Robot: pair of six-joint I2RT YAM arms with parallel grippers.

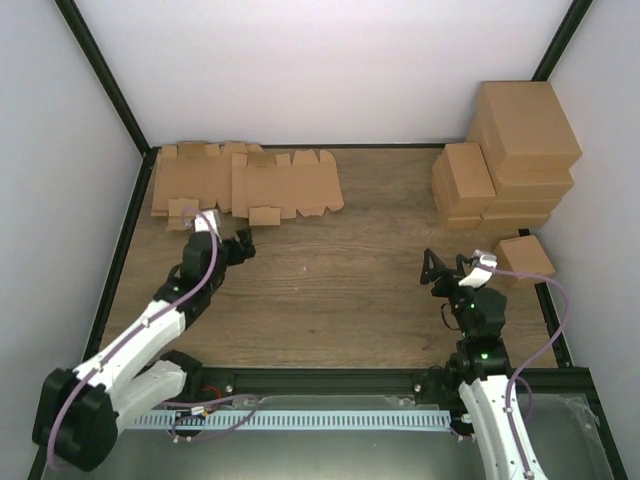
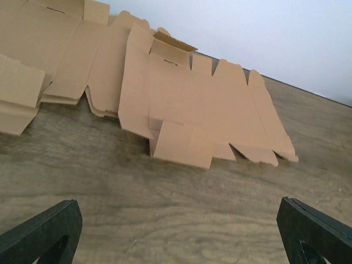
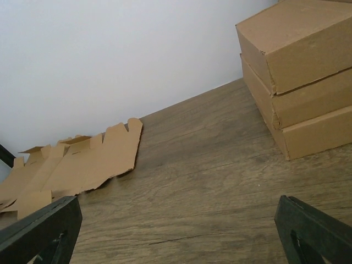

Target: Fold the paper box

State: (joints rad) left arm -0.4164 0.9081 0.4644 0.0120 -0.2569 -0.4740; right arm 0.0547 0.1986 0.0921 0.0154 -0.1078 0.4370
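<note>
The paper box (image 1: 287,183) lies flat and unfolded at the back left of the wooden table, its notched tabs toward me, on top of other flat blanks. In the left wrist view the paper box (image 2: 192,110) lies just beyond the fingers. My left gripper (image 1: 238,246) hovers open a little in front of its near edge, with nothing between its fingers (image 2: 49,225). My right gripper (image 1: 441,270) stands open over bare wood at the right, far from the paper box (image 3: 88,162), which shows at the left of the right wrist view.
More flat cardboard blanks (image 1: 190,180) lie under and left of the top piece. A stack of folded brown boxes (image 1: 510,160) fills the back right corner, with one small folded box (image 1: 525,257) beside my right gripper. White walls enclose the table.
</note>
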